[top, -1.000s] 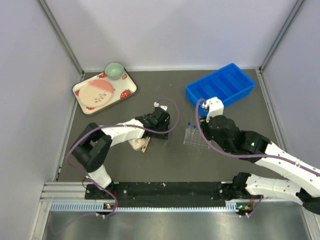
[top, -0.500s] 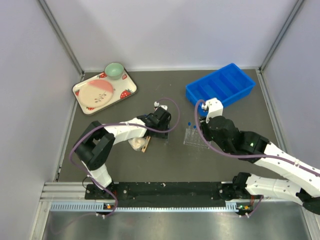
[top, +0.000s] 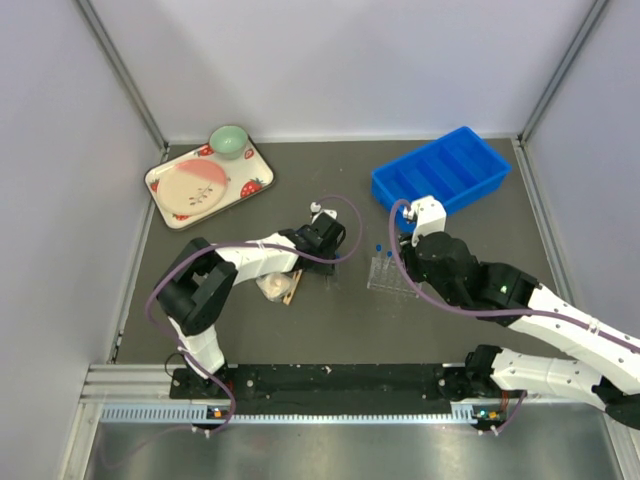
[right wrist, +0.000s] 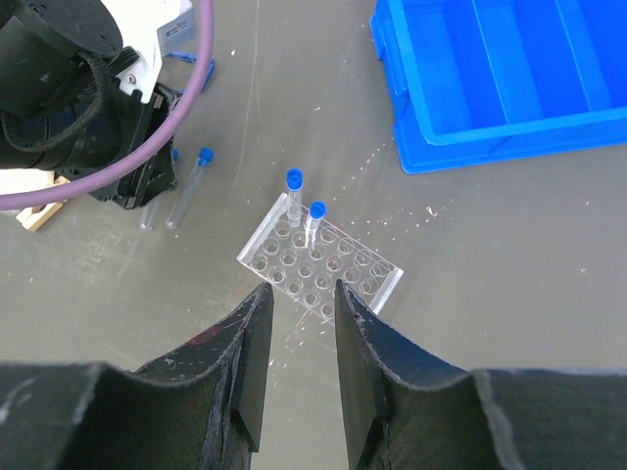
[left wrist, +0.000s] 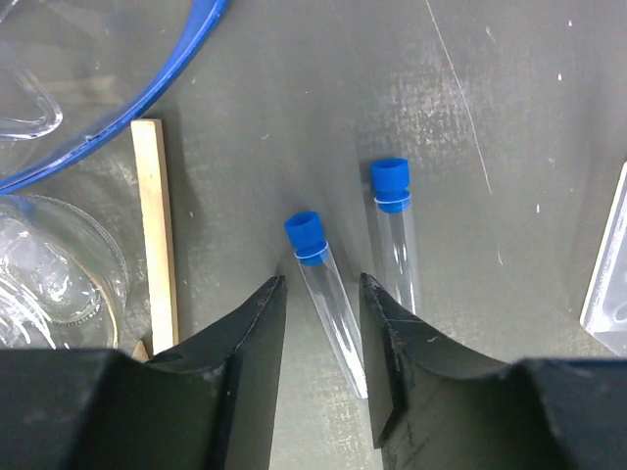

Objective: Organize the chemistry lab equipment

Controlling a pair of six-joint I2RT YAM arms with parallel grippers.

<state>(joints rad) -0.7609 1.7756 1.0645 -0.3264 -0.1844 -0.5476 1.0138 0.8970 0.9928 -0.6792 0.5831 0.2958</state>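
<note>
Overhead camera looks down on the whole table (top: 330, 330); left wrist sits close over two tubes (left wrist: 325, 294); right wrist, higher, shares them.

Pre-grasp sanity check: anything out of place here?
Two small clear blue-capped tubes lie flat on the dark table, one between the open jaws of the left end effector, while the clear rectangular plastic rack holds only two upright tubes. A thin wooden stick lies loose nearby.

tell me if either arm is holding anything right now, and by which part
Nothing is held. The jaws of the left gripper straddle the lower body of a blue-capped tube without touching it; the right gripper is empty.
</note>
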